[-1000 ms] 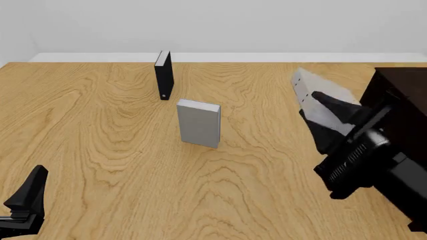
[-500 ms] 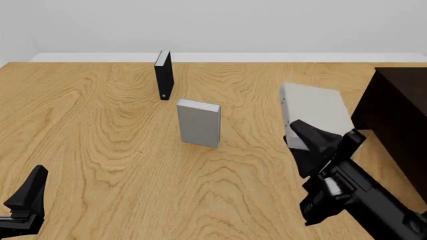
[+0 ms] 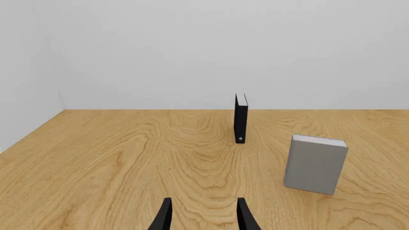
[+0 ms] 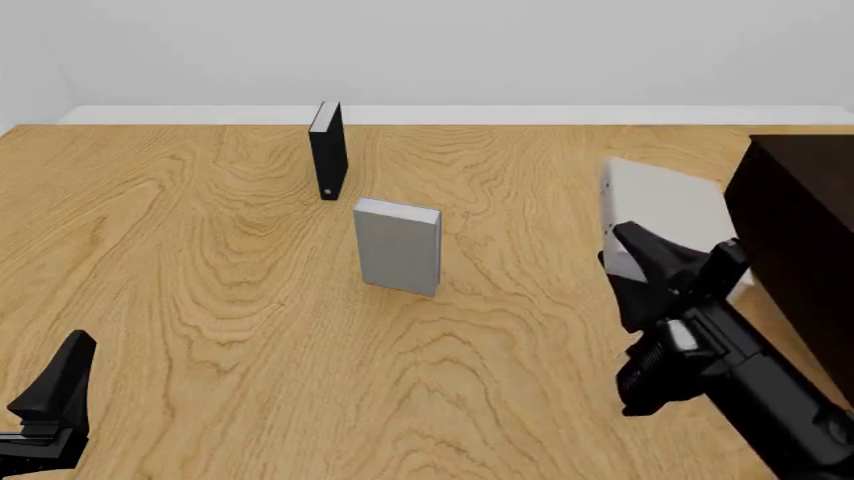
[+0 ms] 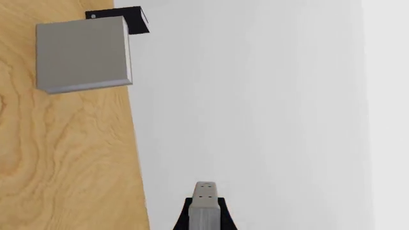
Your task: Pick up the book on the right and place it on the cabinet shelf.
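The surface is rendered as pale wood with bold wavy grain and a smooth, faintly satin finish. The black book, standing behind the other grey book, is shown matt black with white page edges. That grey book is given a plain matt grey cover, unmarked, with paler paper-like edges along its top. The book, clamped in the right pincer just beside the cabinet, is finished in the same flat light grey. The cabinet is rendered as very dark brown, almost black wood, dull and unpolished. Both pincers, the left pincer included, are shown as matt black, plastic-like parts.
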### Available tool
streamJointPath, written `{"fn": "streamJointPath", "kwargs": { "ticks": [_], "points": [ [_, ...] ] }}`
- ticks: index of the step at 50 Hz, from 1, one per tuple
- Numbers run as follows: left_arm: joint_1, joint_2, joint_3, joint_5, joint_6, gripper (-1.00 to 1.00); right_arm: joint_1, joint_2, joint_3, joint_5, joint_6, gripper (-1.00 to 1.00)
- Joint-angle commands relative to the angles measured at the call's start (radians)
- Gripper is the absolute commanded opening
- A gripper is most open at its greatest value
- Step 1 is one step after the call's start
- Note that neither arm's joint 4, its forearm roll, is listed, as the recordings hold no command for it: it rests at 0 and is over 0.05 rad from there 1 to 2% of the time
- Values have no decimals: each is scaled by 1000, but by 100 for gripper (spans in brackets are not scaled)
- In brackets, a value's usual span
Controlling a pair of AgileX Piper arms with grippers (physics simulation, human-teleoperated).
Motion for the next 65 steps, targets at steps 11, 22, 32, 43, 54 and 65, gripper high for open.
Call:
{"fn": "streamJointPath", "kwargs": {
  "ticks": [11, 22, 32, 43, 54, 65],
  "points": [
    [0, 0, 0, 0, 0, 100, -125, 18, 2, 23, 64, -100],
    [0, 0, 0, 0, 0, 100, -170, 22, 45, -1, 59, -100],
    [0, 0, 0, 0, 0, 100, -207, 17, 57, -1, 69, -100],
    [0, 0, 0, 0, 0, 100, -218, 93, 98, -98, 32, -100],
    [0, 0, 0, 0, 0, 100, -256, 93, 102, -84, 42, -100],
    [0, 0, 0, 0, 0, 100, -276, 172, 106, -165, 14, -100]
  ]
}}
